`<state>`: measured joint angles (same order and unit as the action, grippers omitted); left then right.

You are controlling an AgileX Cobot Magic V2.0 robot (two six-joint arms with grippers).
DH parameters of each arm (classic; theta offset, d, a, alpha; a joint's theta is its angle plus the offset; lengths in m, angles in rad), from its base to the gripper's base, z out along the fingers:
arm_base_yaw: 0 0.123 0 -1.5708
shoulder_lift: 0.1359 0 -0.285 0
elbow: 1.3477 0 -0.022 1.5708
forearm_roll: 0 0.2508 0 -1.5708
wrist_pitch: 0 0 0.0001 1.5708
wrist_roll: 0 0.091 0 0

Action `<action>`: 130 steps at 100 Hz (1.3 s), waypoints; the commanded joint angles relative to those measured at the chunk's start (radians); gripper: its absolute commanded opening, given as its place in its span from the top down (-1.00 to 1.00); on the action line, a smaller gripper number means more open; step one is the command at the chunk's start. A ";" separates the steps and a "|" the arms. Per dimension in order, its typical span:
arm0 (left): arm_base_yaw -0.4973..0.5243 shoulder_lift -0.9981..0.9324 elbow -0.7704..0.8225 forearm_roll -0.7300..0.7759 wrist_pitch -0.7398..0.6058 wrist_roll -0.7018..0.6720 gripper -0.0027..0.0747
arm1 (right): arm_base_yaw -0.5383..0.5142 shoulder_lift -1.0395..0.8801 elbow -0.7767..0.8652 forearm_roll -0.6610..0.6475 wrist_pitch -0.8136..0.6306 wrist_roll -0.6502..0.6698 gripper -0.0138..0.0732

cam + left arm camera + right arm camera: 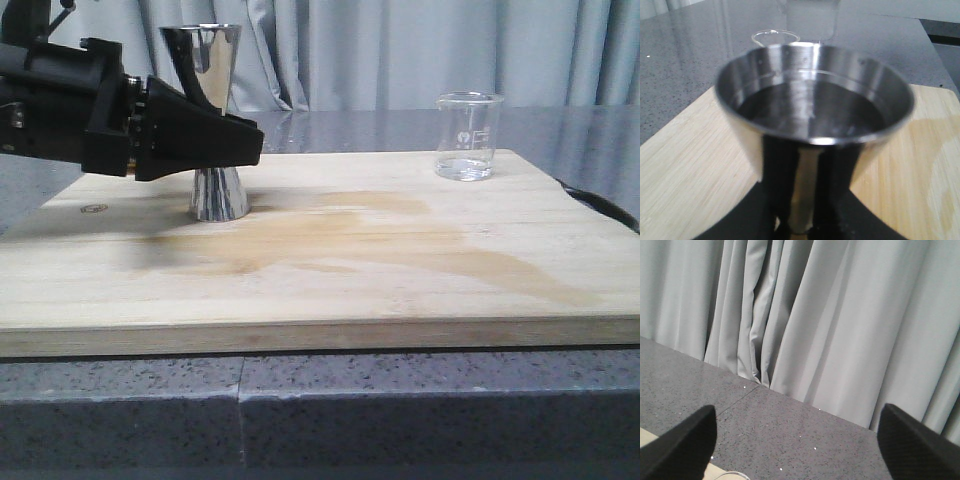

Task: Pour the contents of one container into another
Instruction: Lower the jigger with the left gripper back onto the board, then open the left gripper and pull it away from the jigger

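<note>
The steel jigger [220,193] stands upright on the left rear of the wooden board [420,290]. My left gripper [228,135] reaches in from the left and is shut on its narrow waist. In the left wrist view the jigger's cup [810,100] fills the frame with liquid inside, and the left gripper [805,220] sits close on either side of the stem. The clear glass beaker [467,135] stands at the board's right rear with a little liquid at its bottom; its rim [775,36] shows beyond the jigger. My right gripper [797,445] is open and empty, facing the curtains.
A damp stain [330,240] spreads across the board's middle. The board lies on a grey speckled counter [400,410], and grey curtains [400,50] hang close behind. A dark cable [600,200] lies off the board's right edge.
</note>
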<state>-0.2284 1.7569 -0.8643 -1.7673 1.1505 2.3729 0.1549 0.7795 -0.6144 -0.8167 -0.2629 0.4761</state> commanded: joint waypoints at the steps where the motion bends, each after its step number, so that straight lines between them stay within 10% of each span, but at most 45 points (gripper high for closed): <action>1: 0.002 -0.036 -0.018 -0.083 0.117 0.004 0.98 | -0.006 -0.008 -0.027 0.017 -0.054 -0.001 -0.63; 55: 0.002 -0.036 -0.018 -0.081 0.111 0.004 0.94 | -0.006 -0.008 -0.027 0.017 -0.075 -0.001 -0.63; 84: 0.002 -0.036 -0.018 -0.081 0.111 -0.014 0.26 | -0.006 -0.008 -0.027 0.017 -0.084 -0.001 -0.63; 113: 0.002 -0.036 -0.018 -0.072 0.118 -0.014 0.17 | -0.006 -0.008 -0.027 0.017 -0.084 -0.001 -0.62; 130: 0.002 -0.038 -0.018 -0.070 0.118 -0.043 -0.26 | -0.006 -0.008 -0.027 0.017 -0.084 -0.001 -0.62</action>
<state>-0.2284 1.7584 -0.8643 -1.7735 1.1523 2.3561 0.1549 0.7795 -0.6144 -0.8167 -0.2896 0.4761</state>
